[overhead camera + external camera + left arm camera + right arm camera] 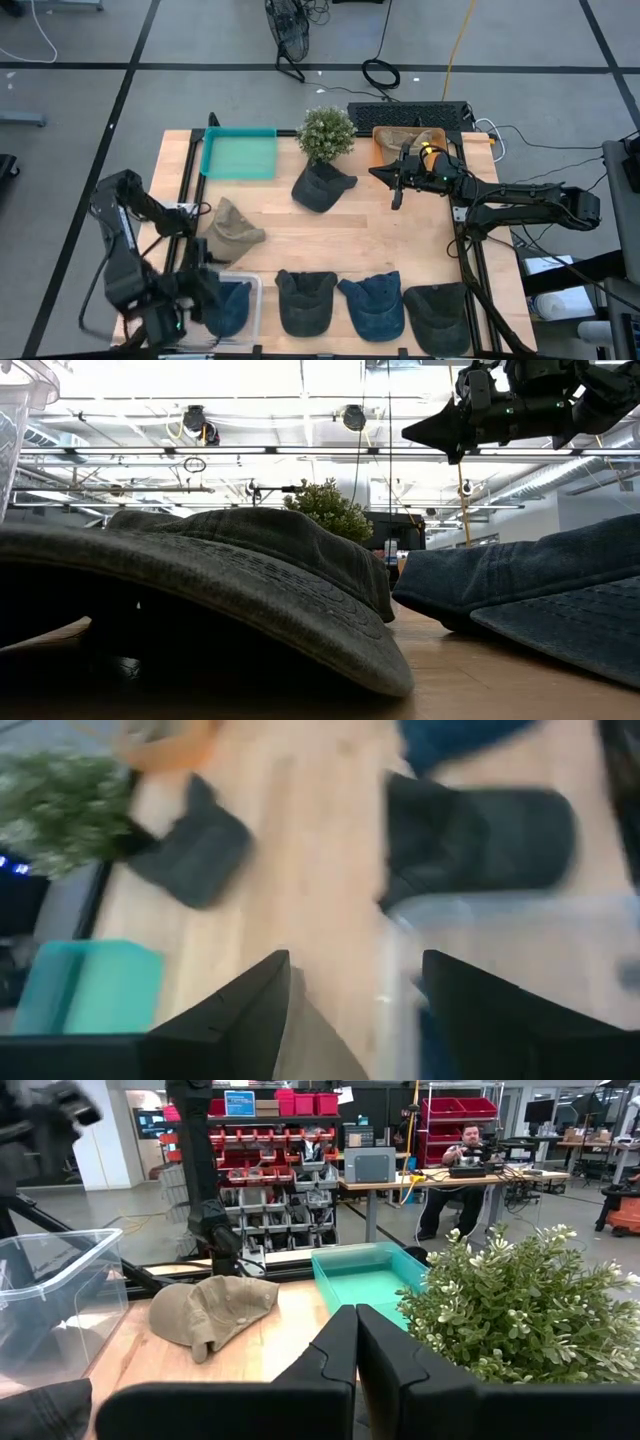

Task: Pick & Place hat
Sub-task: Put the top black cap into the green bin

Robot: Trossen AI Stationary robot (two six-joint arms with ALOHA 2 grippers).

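Several hats lie on the table. A tan hat [235, 228] [210, 1310] rests flat left of centre, and a dark hat [322, 187] lies beside the plant. Three hats line the near edge: dark [305, 300], blue [372, 303], dark [437, 315]. Another blue hat [230, 308] sits in a clear bin [255, 285]. A tan hat lies in the orange tray [382, 140]. My left gripper [200, 283] [355, 1010] is open and empty, hovering at the bin's far edge. My right gripper [393, 190] [355, 1340] is shut and empty, raised above the table right of the plant.
A potted plant [326, 132] [520, 1310] stands at the far middle, with a teal tray [240, 153] to its left. A keyboard [410, 113] lies behind the orange tray. Bare wood shows in the table's middle [350, 240]. A person sits far off in the room [460, 1160].
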